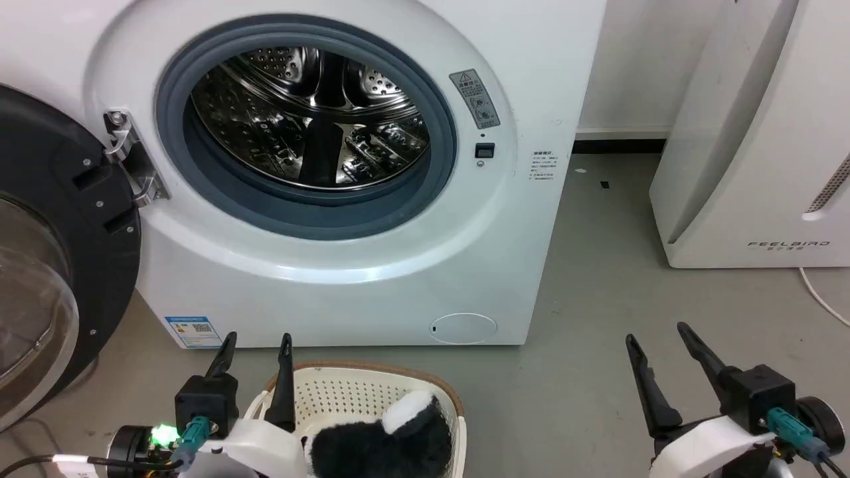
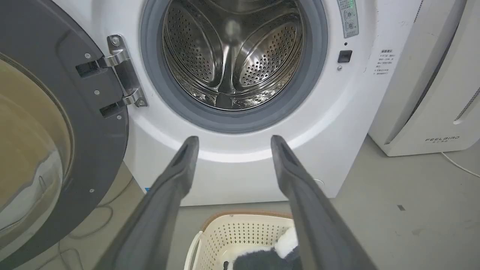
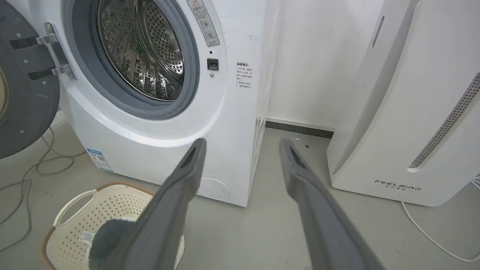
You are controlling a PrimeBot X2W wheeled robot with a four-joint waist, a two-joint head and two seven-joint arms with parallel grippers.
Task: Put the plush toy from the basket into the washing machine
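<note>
The white washing machine (image 1: 345, 252) stands ahead with its round black-framed door (image 1: 60, 252) swung open to the left, baring the steel drum (image 1: 312, 113). On the floor in front sits the cream basket (image 1: 345, 392) with the fluffy black and white plush toy (image 1: 392, 438) lying inside it. My left gripper (image 1: 257, 345) hovers open over the basket's left rim, apart from the toy. Over bare floor to the right my right gripper (image 1: 654, 335) is open and holds nothing. The left wrist view shows the basket (image 2: 232, 236) and toy (image 2: 262, 255) below its fingers.
A white FEELBIRD-marked appliance (image 1: 757, 133) stands at the right, with a white cable (image 1: 820, 295) on the floor beside it. Grey cables (image 3: 33, 165) lie on the floor under the open door. Grey floor (image 1: 597, 318) lies between washer and appliance.
</note>
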